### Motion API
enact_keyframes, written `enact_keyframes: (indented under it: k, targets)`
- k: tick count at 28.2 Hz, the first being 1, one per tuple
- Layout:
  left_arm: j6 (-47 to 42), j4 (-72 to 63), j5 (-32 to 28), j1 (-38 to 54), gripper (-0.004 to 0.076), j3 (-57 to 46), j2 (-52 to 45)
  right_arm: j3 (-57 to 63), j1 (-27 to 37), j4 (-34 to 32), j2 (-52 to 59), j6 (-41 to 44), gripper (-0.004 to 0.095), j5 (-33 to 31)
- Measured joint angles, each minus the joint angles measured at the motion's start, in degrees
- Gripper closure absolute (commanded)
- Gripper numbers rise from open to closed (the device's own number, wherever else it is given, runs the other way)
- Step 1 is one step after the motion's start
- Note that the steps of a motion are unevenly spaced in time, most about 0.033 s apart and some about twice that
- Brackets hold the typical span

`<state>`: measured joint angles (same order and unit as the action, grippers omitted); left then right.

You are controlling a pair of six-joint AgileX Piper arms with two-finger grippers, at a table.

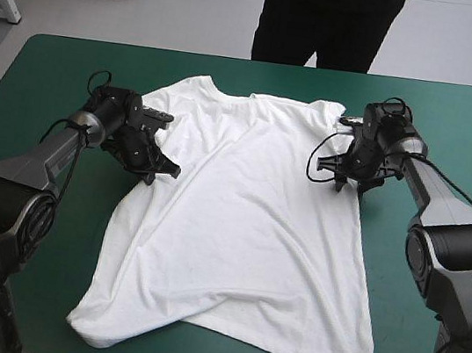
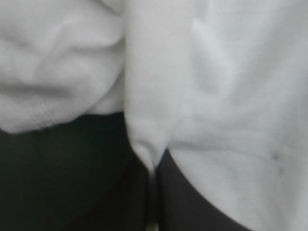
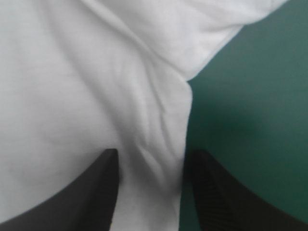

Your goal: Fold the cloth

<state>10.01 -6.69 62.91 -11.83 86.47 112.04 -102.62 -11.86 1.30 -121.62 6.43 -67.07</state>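
With the T-shirt [image 1: 245, 231] spread flat under both arms, you're at the grasp step: your left gripper [image 2: 154, 166] pinches a fold of it, your right gripper [image 3: 151, 156] stands spread astride its side hem, so clamp that before lifting together.

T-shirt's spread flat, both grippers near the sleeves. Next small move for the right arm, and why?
Probably shut the right gripper: its fingers stand apart with the side edge of the T-shirt between them, while the left gripper is shut on a fold. Then both could lift together.
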Motion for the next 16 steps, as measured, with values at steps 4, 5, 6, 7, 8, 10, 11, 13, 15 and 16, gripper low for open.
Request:
enact_keyframes:
  k: [4, 5, 6, 7, 8, 10, 11, 13, 15, 16]
  targets:
    - [0.0, -0.1, 0.0, 0.0, 0.0733, 0.0, 0.0, -0.2, 0.3, 0.9, -0.2, -1.5, 0.0923, -1.0]
    - [0.0, -0.1, 0.0, 0.0, 0.0733, 0.0, 0.0, -0.2, 0.3, 1.4, -0.3, -2.0, 0.0925, -1.1]
    - [0.0, -0.1, 0.0, 0.0, 0.0733, 0.0, 0.0, -0.2, 0.3, 1.8, -0.3, -2.5, 0.0925, -1.1]
    - [0.1, -0.1, 0.0, 0.0, 0.0733, 0.0, 0.0, -0.2, 0.3, 2.1, -0.3, -2.7, 0.0925, -1.1]
    - [0.2, -0.1, 0.1, 0.0, 0.0733, 0.0, 0.0, -0.2, 0.3, 2.1, -0.3, -2.8, 0.0925, -1.1]
    - [0.3, -0.1, 0.2, 0.0, 0.0733, 0.1, 0.0, -0.2, 0.3, 2.2, 0.0, -2.8, 0.0925, -1.1]
    - [0.4, -0.1, 0.3, 0.0, 0.0733, 0.3, 0.1, -0.2, 0.3, 2.2, 0.1, -2.9, 0.0925, -1.1]
    - [0.4, -0.6, 1.4, 0.0, 0.0733, 1.0, 0.1, 0.1, 0.1, 2.6, 0.7, -2.9, 0.0925, -1.3]
    - [0.4, -1.8, 3.5, -0.1, 0.0733, 2.0, 0.3, 0.6, -0.2, 2.6, 1.9, -2.9, 0.0925, -2.0]
    - [0.4, -2.0, 4.8, -0.3, 0.0733, 2.6, 0.3, 0.8, -0.2, 2.4, 2.7, -2.9, 0.0925, -2.1]
